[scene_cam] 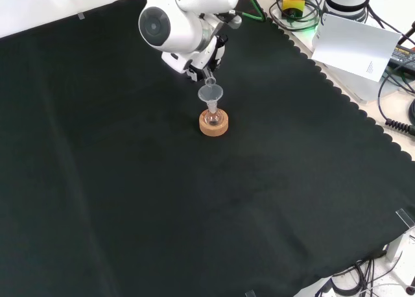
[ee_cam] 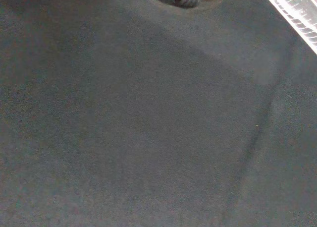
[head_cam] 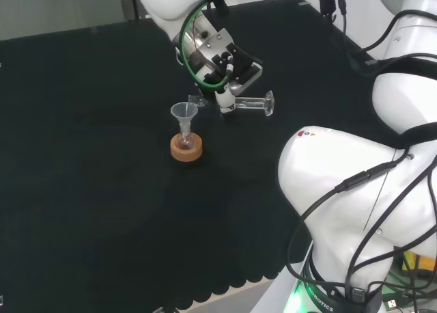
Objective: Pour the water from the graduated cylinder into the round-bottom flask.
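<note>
In the head view the hand (head_cam: 220, 61) is shut on a clear graduated cylinder (head_cam: 249, 104), which lies tipped almost level above the cloth. Its foot (head_cam: 269, 102) points right and its mouth reaches toward a clear funnel (head_cam: 183, 111). The funnel sits in the neck of a small round-bottom flask (head_cam: 186, 139) on a cork ring (head_cam: 186, 150). In the front view the hand (scene_cam: 209, 58) hangs just behind the funnel (scene_cam: 211, 93), with the cylinder's mouth (scene_cam: 209, 82) right above it; flask (scene_cam: 213, 115) and cork ring (scene_cam: 213, 124) stand below. How much water either vessel holds cannot be told.
The arm's white links (head_cam: 362, 190) take up the right of the head view, and one link (scene_cam: 175, 21) stands over the hand in the front view. The cloth's scalloped edge (scene_cam: 337, 89) runs along the right, with cables and a paper sheet (scene_cam: 356, 44) beyond.
</note>
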